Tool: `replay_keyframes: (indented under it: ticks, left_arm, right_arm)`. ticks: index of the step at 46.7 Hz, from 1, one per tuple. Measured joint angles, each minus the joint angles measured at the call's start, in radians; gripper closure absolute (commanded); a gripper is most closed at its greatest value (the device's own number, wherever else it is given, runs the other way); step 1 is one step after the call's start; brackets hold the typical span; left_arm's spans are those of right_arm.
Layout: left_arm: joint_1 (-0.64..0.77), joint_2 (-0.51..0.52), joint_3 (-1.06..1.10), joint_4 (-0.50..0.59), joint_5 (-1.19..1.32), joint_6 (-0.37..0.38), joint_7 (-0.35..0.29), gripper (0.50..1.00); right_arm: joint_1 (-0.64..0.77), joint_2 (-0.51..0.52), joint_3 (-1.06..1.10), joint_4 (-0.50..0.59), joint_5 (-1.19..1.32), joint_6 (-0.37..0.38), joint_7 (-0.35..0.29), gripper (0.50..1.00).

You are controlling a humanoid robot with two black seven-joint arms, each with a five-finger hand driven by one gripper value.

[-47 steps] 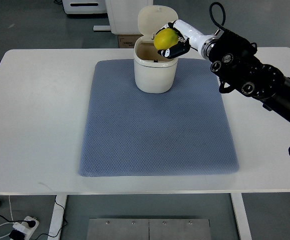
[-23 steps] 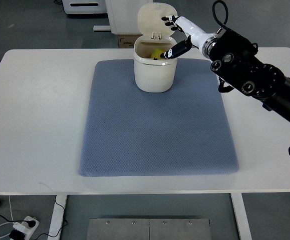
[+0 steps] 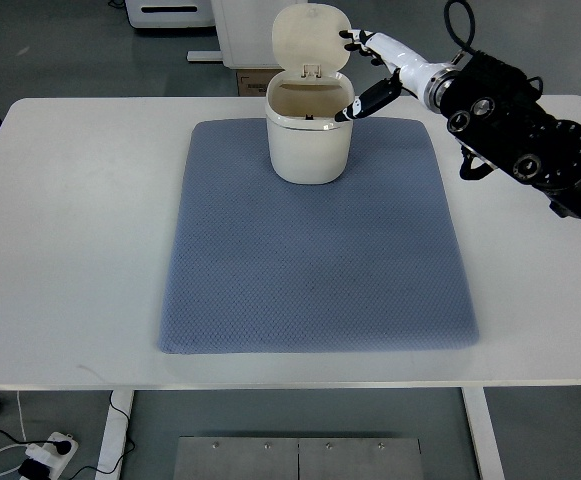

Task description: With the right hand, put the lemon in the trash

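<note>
Right arm [image 3: 530,140] cut off by the frame's right edge

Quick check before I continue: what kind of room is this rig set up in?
Probably a lab or test workshop, not a home. A plain white table stands on a grey floor, a power strip with loose cables lies beneath it, and white equipment and a cardboard box sit behind.

obstacle: bin [image 3: 309,140] with raised lid [image 3: 311,38] at mat's [image 3: 315,250] far edge | right hand [image 3: 375,70] spread beside rim | free: bare mat nearer, table [image 3: 70,220] both sides
</note>
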Motion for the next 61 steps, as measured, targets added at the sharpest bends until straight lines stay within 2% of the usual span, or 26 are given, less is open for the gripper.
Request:
replay_keyframes:
  ticks: [12, 21, 39, 56, 61]
  left_arm:
    - [0.0, 0.0, 0.0, 0.0, 0.0, 0.0, 0.0, 0.5]
    - [0.0, 0.0, 0.0, 0.0, 0.0, 0.0, 0.0, 0.5]
    - [0.0, 0.0, 0.0, 0.0, 0.0, 0.0, 0.0, 0.5]
    - [0.0, 0.0, 0.0, 0.0, 0.0, 0.0, 0.0, 0.5]
    - [0.0, 0.0, 0.0, 0.0, 0.0, 0.0, 0.0, 0.5]
  right_arm:
    - [-0.013, -0.121, 0.002, 0.144, 0.043, 0.017, -0.025, 0.519]
    - [-0.049, -0.175, 0.073, 0.223, 0.075, 0.017, -0.06, 0.519]
    - [-0.237, -0.206, 0.377, 0.261, 0.133, 0.005, -0.102, 0.519]
    - [-0.416, -0.193, 0.684, 0.26, 0.282, -0.015, -0.094, 0.517]
    - [-0.463, -0.179, 0.767, 0.261, 0.341, -0.043, -0.079, 0.517]
